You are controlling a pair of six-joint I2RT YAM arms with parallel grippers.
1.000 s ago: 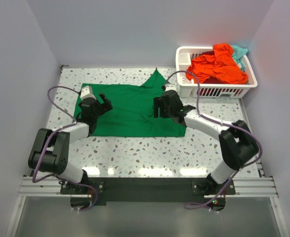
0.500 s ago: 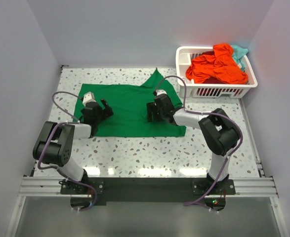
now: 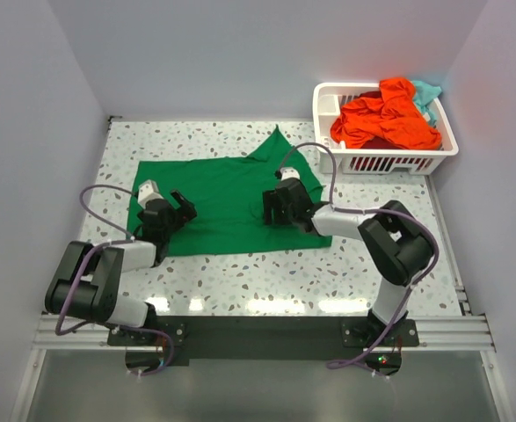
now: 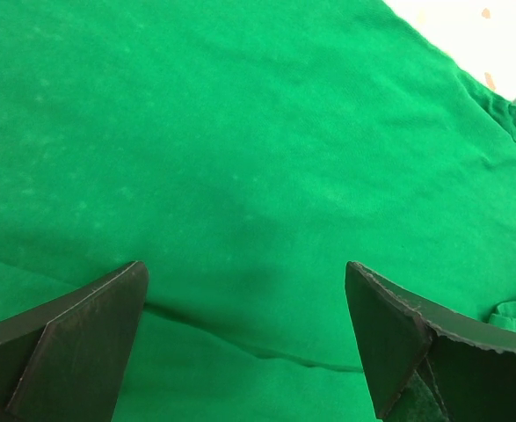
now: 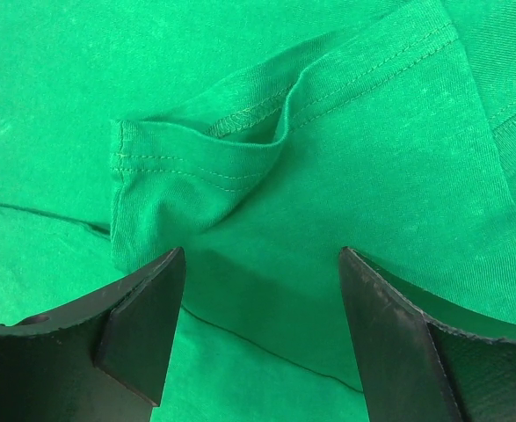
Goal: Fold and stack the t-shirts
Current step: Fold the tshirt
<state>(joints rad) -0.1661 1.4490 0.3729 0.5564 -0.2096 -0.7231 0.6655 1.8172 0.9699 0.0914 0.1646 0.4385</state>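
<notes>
Item 1. Green t-shirt [image 3: 231, 198]: is lying spread out and mostly flat on the speckled surface [image 3: 266, 272], with one pointed corner sticking out from its far edge. All the places below are reckoned from this shirt.

Item 2. Left gripper [image 3: 180, 209]: is pressing on the shirt's left part, near its left edge, and dragging it toward the robot's side. Its jaws are standing wide apart and gripping nothing. In the left wrist view the two dark fingers [image 4: 73, 334] are framing smooth green cloth with a shallow crease running between them. The tips are touching the cloth.

Item 3. Right gripper [image 3: 275, 207]: is pressing on the shirt's right-of-centre part and dragging it toward the robot's side. Its jaws are spread and nothing is being pinched. In the right wrist view a doubled-over stitched hem is lying just beyond the finger gap, curling up off the layer beneath. The tips are touching the cloth here too.

Item 4. White slotted basket [image 3: 328, 97]: is standing on the surface beyond the shirt's far right corner, apart from the cloth.

Item 5. Orange-red t-shirt [image 3: 385, 119]: is lying crumpled in the basket, heaping above its rim, well apart from the green shirt.

Item 6. Teal t-shirt [image 3: 428, 91]: is peeking out behind the orange-red one at the basket's far right corner, the point farthest from the green shirt.
</notes>
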